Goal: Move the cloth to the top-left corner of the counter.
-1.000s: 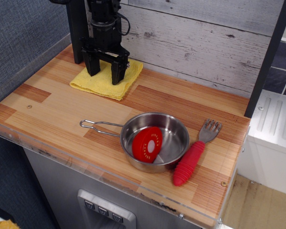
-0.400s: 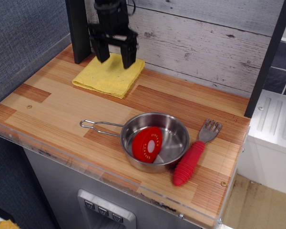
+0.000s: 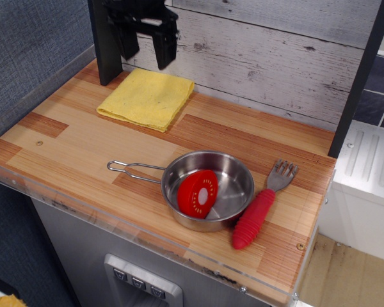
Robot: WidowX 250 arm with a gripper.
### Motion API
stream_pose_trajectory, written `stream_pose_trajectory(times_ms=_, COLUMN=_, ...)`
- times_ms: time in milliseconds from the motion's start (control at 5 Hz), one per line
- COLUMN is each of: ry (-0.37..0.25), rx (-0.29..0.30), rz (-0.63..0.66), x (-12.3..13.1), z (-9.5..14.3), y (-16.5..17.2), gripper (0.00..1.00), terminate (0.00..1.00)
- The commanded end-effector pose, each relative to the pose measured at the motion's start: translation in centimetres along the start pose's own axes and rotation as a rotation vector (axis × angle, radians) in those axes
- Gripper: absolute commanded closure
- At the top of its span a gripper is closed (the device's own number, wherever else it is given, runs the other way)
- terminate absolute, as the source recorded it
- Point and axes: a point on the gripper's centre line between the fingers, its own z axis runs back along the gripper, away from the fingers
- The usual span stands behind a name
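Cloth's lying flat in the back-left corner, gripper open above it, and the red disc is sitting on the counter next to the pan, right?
Not quite: the red disc sits inside the pan, leaning against its wall, as observation.image shows. The rest holds: the cloth lies flat in the back-left corner of the counter, gripper open above it.

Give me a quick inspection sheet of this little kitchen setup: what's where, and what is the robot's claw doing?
Surface: wood-plank counter, clear plastic front edge.
Job's things: yellow cloth lying flat and folded at the top-left corner.
Clutter: steel pan holding a red disc; red-handled fork beside the pan.
Gripper: gripper open, empty, above the cloth, not touching it.
Cables: nothing seen.
Surroundings: whitewashed plank wall behind, white ribbed surface to the right.
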Motion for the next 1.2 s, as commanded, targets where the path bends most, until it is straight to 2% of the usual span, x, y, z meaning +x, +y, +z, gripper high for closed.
stream_pose_trajectory(times_ms=0, ry=-0.019, rx=0.101, rz=0.014, x=-3.9, z=3.8, y=-2.1, gripper=0.0, terminate=0.0)
stream_pose_trajectory(times_ms=400, ry=-0.025, rx=0.129, rz=0.018, x=-6.0, z=4.3, y=-4.9, gripper=0.0, terminate=0.0)
stream_pose_trajectory(times_ms=1000, ry=0.045, rx=0.072, rz=0.02, x=-7.2, z=3.3, y=-5.6, gripper=0.0, terminate=0.0)
